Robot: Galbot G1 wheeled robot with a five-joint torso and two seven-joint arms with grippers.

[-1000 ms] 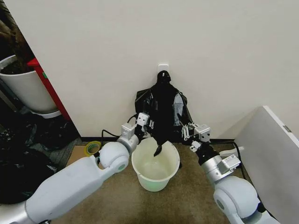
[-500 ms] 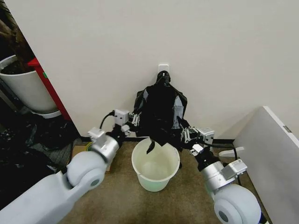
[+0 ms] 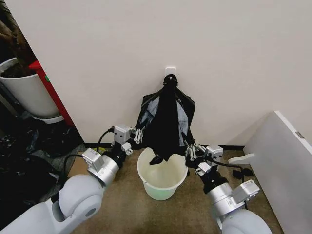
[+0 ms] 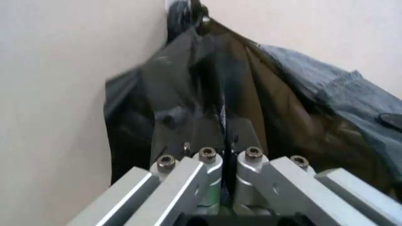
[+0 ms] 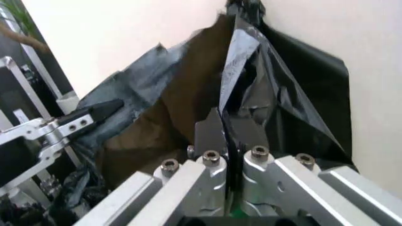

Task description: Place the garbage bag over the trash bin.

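Observation:
The garbage bag [image 3: 165,127] is thin black film stretched between both grippers, its lower tip dangling just inside the rim of the trash bin [image 3: 162,176]. The bin is a small white bucket standing on the carpet against the wall. The film is part of the black bag that [image 3: 169,83] hangs knotted from a wall hook. My left gripper [image 3: 136,136] is shut on the film's left edge, left of and above the bin. My right gripper [image 3: 191,152] is shut on the right edge by the bin's rim. The wrist views show each gripper [image 4: 223,134] [image 5: 229,128] pinching film.
A large white plant pot [image 3: 25,91] and a red frame [image 3: 48,90] stand at the far left, with dark bags [image 3: 24,165] heaped on the floor below. A white panel [image 3: 282,161] leans at the right. The wall is close behind the bin.
My left gripper has pulled away to the left and the right one has dropped lower, spreading the film wider above the bin. Its tip still hangs in the bin's mouth.

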